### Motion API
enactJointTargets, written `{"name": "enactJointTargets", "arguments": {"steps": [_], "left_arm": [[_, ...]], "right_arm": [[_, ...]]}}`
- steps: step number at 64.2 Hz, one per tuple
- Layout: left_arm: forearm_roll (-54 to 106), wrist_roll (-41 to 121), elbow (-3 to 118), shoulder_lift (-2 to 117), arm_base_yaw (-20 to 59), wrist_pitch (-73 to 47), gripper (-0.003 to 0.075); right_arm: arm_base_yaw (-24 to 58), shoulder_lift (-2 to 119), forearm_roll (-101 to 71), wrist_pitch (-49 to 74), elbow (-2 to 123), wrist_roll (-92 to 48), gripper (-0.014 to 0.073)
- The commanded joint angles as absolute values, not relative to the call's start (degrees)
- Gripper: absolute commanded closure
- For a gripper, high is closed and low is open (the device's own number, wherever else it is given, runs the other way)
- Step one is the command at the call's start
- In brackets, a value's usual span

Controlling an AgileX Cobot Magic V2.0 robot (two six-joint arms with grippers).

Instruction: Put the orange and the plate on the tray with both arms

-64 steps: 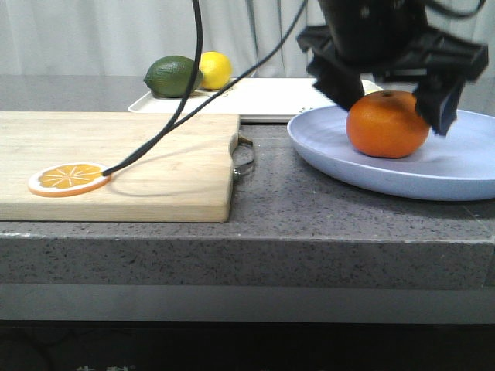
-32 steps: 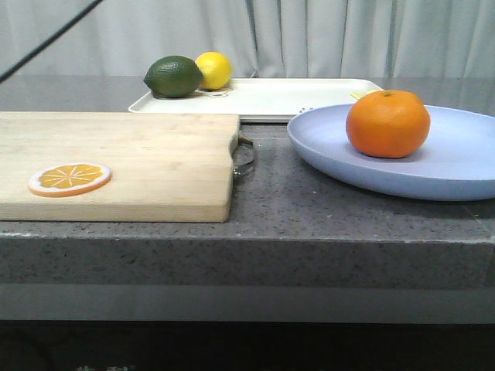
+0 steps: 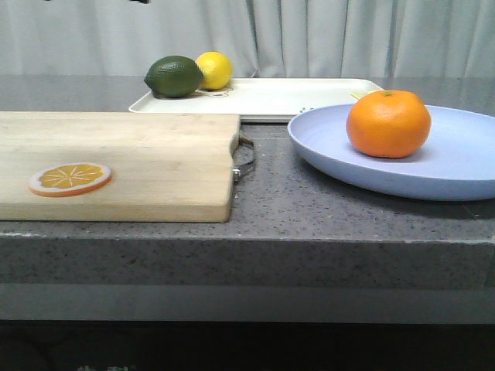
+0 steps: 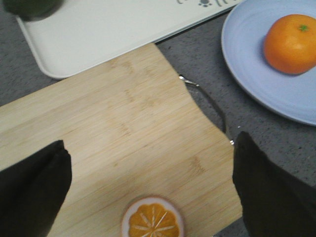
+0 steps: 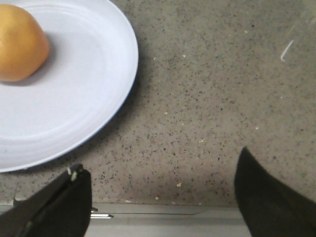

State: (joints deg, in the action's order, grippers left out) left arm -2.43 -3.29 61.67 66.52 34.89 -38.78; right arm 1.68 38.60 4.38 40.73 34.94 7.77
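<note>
The orange [image 3: 388, 124] sits on the pale blue plate [image 3: 456, 166] at the right of the table; both also show in the left wrist view, orange [image 4: 290, 43] and plate [image 4: 247, 59], and in the right wrist view, orange [image 5: 19, 44] and plate [image 5: 74, 98]. The cream-white tray [image 3: 286, 97] lies behind, near the curtain; it also shows in the left wrist view [image 4: 98, 34]. My left gripper [image 4: 148, 192] is open and empty above the wooden board. My right gripper [image 5: 160, 197] is open and empty over bare counter beside the plate. Only a bit of my left gripper shows in the front view, at the top left edge.
A wooden cutting board [image 3: 124, 154] with a metal handle lies at the left and carries a flat orange slice [image 3: 69, 178]. A dark green lime [image 3: 174, 76] and a yellow lemon [image 3: 214, 69] rest on the tray's left end. The table's front edge is near.
The dark gripper that stood over the orange earlier has all but left the front view, along with its cable. The orange and plate have not moved.
</note>
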Motion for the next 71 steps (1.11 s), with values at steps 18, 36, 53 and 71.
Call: {"name": "enactJointTargets", "arguments": {"steps": [18, 36, 53, 71], "left_arm": [[3.6, -1.7, 49.5, 44.2, 28.0, -40.3, 0.0079], [12.9, 10.3, 46.4, 38.0, 28.1, -41.2, 0.008], [12.9, 11.4, 46.4, 38.1, 28.1, -40.1, 0.008], [12.9, 11.4, 46.4, 38.1, 28.1, -39.3, 0.008]], "right_arm": [[-4.3, 53.3, 4.9, 48.1, 47.2, 7.1, -0.0007], [-15.1, 62.4, -14.3, 52.2, 52.9, -8.4, -0.0007], [-17.0, 72.3, -37.2, 53.5, 53.0, -22.5, -0.0007], [-17.0, 78.2, -45.1, 50.2, 53.0, -25.6, 0.0167]]}}
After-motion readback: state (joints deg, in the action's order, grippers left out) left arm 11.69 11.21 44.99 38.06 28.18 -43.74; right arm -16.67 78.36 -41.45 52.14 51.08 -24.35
